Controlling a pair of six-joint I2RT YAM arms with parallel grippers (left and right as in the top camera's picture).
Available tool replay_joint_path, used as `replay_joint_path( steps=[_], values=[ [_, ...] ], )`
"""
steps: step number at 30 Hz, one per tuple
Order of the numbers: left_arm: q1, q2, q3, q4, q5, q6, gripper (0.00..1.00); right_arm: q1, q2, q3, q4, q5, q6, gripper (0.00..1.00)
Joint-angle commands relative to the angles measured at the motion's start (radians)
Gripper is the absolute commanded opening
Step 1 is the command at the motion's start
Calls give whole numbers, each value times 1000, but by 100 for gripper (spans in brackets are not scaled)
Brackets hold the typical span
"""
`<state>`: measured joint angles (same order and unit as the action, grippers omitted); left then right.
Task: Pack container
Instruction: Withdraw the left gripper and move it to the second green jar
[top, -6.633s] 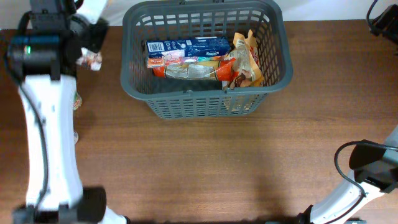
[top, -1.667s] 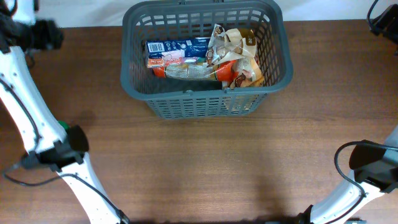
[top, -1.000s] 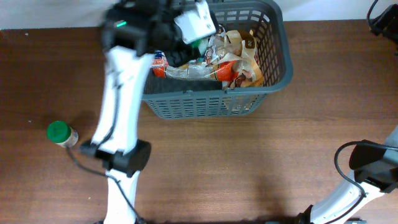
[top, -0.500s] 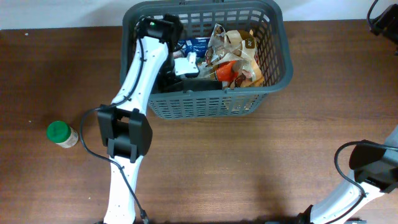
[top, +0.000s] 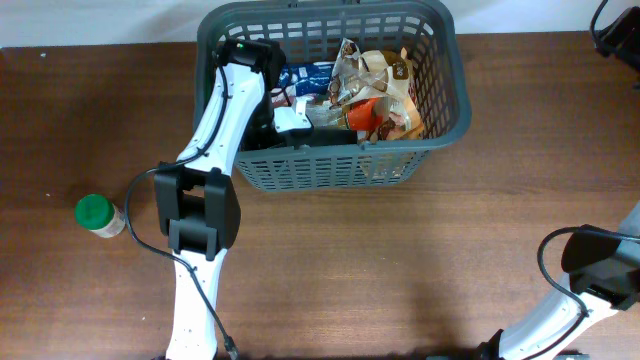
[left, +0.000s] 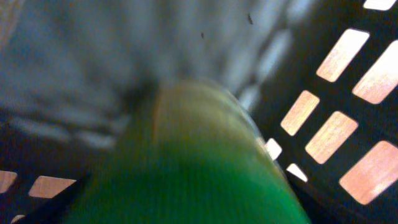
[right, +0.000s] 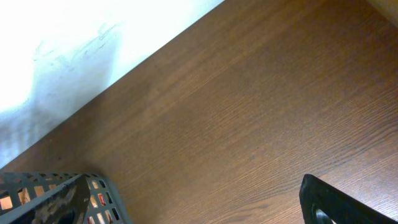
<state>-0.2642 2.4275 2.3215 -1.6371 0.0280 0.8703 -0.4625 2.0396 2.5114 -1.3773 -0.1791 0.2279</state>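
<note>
Brown wood table (top: 400, 260) is bearing the container (top: 330, 170) at its far edge, white wall (right: 62, 37) beyond. Left gripper (top: 297, 119) is reaching inside; a green-topped item is between its fingers, but whether it is gripped or being let go cannot be told.

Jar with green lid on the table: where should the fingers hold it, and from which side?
Hold the jar by its round body just under the lid, coming down from above. It seems to stand upright and alone on the table, so all sides are free.

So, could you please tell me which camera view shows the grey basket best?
The overhead view: it shows the whole basket, rim, slotted walls and the groceries inside. The left wrist view gives only a blurred stretch of its wall from inside, and the right wrist view just one corner.
</note>
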Motion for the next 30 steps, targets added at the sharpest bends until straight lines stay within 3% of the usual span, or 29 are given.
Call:
replay_joint_path(
  steps=[1, 3, 4, 5, 16, 22, 25, 27, 30],
  values=[
    [9, -18, 58, -30, 6, -124, 84, -3, 4, -2, 0, -9, -2, 99],
    [9, -26, 114, -45, 18, -126, 85, -3, 5, -2, 0, -9, -2, 99],
    [9, -32, 146, -51, 26, -127, 97, -3, 4, -2, 1, -9, -2, 99],
    [9, -42, 181, -51, 32, -141, 100, -3, 5, -2, 0, -9, -2, 99],
    [30, -258, 592, -50, 54, -255, 99, -3, 4, -2, 0, -9, -2, 99],
    [198, -334, 627, -50, 62, -447, 99, -3, 5, -2, 0, -9, -2, 99],
    [311, -333, 610, -50, 225, -435, 99, -3, 5, -2, 0, -9, -2, 99],
    [352, -333, 600, -50, 143, -481, 99, -3, 5, -2, 0, -9, -2, 99],
    [422, -333, 569, -50, -79, -712, 99, -3, 4, -2, 0, -9, -2, 99]
  ],
)
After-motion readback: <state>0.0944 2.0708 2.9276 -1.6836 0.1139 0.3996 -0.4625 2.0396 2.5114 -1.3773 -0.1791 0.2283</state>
